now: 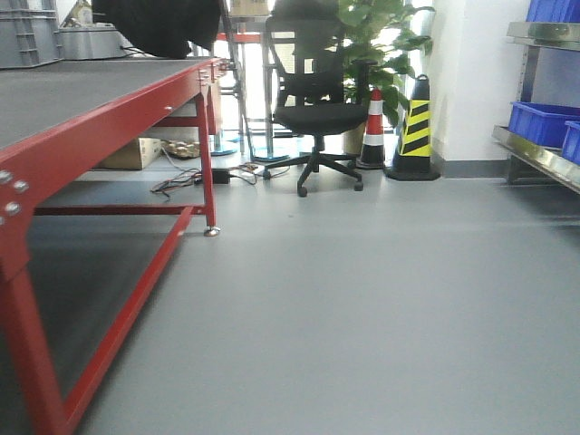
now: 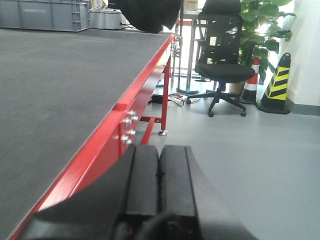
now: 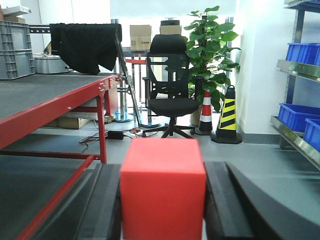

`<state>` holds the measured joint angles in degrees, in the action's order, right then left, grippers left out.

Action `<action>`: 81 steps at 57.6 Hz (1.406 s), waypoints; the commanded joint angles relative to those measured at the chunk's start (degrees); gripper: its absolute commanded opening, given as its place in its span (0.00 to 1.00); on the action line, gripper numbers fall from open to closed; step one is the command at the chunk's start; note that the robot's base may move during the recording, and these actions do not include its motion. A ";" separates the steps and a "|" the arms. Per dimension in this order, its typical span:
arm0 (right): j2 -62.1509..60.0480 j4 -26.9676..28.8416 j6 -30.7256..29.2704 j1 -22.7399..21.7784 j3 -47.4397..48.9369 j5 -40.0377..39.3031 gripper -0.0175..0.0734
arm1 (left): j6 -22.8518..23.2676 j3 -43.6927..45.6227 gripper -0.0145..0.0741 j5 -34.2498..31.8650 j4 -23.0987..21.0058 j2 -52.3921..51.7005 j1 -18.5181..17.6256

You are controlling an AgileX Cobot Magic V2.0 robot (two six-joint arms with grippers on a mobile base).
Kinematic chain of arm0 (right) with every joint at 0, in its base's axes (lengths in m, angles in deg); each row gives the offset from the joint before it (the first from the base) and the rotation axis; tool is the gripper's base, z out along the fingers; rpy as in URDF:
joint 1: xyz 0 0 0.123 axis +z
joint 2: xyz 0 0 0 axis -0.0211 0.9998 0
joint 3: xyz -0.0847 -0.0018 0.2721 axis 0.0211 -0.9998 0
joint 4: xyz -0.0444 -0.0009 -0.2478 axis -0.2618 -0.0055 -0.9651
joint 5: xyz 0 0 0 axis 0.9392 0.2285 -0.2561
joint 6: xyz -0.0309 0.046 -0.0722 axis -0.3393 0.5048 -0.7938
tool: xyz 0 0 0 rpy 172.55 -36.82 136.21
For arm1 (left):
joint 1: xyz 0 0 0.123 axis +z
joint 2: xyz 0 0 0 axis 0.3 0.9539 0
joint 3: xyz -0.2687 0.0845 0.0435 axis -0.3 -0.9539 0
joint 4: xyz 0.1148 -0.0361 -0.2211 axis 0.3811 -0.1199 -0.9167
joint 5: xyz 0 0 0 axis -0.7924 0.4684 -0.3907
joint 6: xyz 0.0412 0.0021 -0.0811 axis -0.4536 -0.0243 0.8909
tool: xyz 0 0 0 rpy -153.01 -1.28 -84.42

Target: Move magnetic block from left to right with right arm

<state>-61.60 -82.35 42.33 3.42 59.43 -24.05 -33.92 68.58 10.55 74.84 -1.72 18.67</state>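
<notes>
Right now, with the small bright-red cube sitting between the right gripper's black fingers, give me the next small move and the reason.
Probably hold the right gripper shut and ease it a little to the right. The small bright-red cube fills the gap between its black fingers, so it looks gripped, and the red-framed grey table lies off to the left.

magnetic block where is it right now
In the right wrist view, bottom centre, the red magnetic block sits clamped between the black fingers of the right gripper, with the red-framed table off to its left.
</notes>
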 commanded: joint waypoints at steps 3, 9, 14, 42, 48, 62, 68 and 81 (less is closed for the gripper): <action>0.59 -0.59 -0.28 -0.41 1.74 -5.33 0.50 | 0.43 -0.46 0.02 -4.78 -0.15 -0.68 -0.11; 0.59 -0.59 -0.28 -0.41 1.74 -5.33 0.50 | 0.43 -0.46 0.02 -4.78 -0.15 -0.68 -0.11; 0.59 -0.59 -0.28 -0.41 1.74 -5.33 0.50 | 0.43 -0.46 0.02 -4.78 -0.15 -0.68 -0.11; 0.59 -0.59 -0.28 -0.41 1.74 -5.33 0.50 | 0.43 -0.46 0.02 -4.78 -0.15 -0.68 -0.11; 0.59 -0.59 -0.28 -0.41 1.74 -5.33 0.50 | 0.43 -0.46 0.02 -4.78 -0.15 -0.68 -0.11; 0.59 -0.59 -0.28 -0.41 1.74 -5.33 0.50 | 0.43 -0.46 0.02 -4.78 -0.15 -0.68 -0.11; 0.59 -0.59 -0.28 -0.41 1.74 -5.33 0.50 | 0.43 -0.46 0.02 -4.78 -0.15 -0.68 -0.11; 0.59 -0.59 -0.28 -0.41 1.74 -5.26 0.50 | 0.43 -0.46 0.02 -4.78 -0.15 -0.68 -0.11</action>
<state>-61.60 -82.35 42.33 3.42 59.43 -24.05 -33.92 68.58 10.55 74.84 -1.72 18.67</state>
